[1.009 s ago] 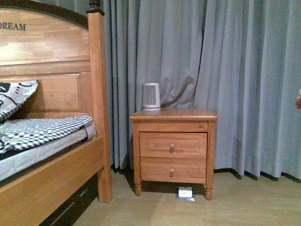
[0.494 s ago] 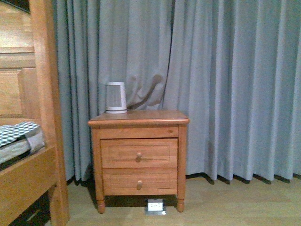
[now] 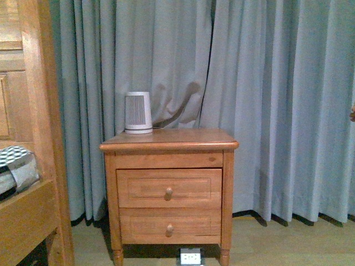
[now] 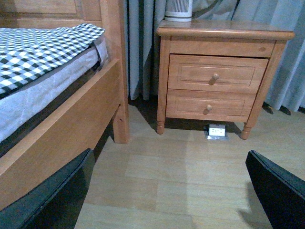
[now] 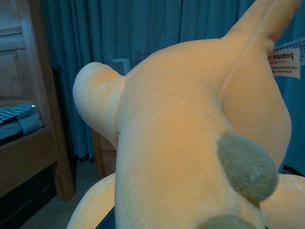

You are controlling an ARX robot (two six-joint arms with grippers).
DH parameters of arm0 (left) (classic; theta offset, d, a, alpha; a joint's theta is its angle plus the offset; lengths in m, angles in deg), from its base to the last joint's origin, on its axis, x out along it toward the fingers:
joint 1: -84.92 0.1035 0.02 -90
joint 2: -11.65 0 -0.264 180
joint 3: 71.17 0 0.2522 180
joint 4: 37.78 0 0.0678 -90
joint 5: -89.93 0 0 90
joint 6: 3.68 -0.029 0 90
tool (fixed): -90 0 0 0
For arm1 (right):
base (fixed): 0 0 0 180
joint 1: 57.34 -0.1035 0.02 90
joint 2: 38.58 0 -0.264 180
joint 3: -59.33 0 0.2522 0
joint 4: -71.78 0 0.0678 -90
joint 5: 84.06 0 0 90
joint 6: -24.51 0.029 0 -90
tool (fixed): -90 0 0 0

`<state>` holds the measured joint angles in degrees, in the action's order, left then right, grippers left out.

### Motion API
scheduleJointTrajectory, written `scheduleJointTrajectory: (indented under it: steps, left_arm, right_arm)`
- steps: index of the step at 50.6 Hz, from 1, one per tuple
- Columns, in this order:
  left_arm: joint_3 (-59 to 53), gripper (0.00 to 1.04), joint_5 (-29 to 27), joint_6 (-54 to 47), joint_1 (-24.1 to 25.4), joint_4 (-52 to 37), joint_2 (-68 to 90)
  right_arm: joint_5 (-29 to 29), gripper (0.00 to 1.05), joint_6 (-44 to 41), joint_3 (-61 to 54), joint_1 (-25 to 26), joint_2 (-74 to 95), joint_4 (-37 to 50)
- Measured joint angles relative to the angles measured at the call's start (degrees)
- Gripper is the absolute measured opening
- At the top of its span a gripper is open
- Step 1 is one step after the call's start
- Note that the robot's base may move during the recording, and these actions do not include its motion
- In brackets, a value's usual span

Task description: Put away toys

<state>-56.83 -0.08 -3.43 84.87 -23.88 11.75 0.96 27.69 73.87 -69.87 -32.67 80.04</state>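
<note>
An orange-yellow plush toy (image 5: 181,143) fills the right wrist view, with a grey patch (image 5: 245,167) and a white tag (image 5: 286,59). My right gripper is shut on it and is hidden behind it. In the front view only a sliver of the toy (image 3: 352,113) shows, at the right edge. My left gripper (image 4: 171,195) is open and empty. Its two black fingers (image 4: 52,195) are spread wide, low over the bare wooden floor in front of the bed and nightstand.
A wooden nightstand (image 3: 169,188) with two shut drawers stands against a grey-blue curtain (image 3: 266,83), with a white ribbed device (image 3: 138,112) on top. The bed frame (image 3: 39,138), with its checked bedding (image 4: 33,47), is at the left. A white socket block (image 3: 190,257) lies on the floor under the nightstand.
The front view has swung to the right and come nearer. The bed has slid off to the left and the nightstand looks larger.
</note>
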Motion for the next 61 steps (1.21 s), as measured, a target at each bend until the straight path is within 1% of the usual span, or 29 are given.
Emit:
scheduleJointTrajectory:
  steps: [44,61]
  left_arm:
    - [0.0,0.99,-0.22,0.0,0.07,0.0,-0.02]
    - [0.0,0.99,0.22,0.0,0.02,0.0,0.0]
  right_arm:
    - [0.42,0.2,0.0,0.0,-0.11,0.04,0.0]
    - [-0.28,0.2,0.0,0.0,-0.02,0.02,0.0]
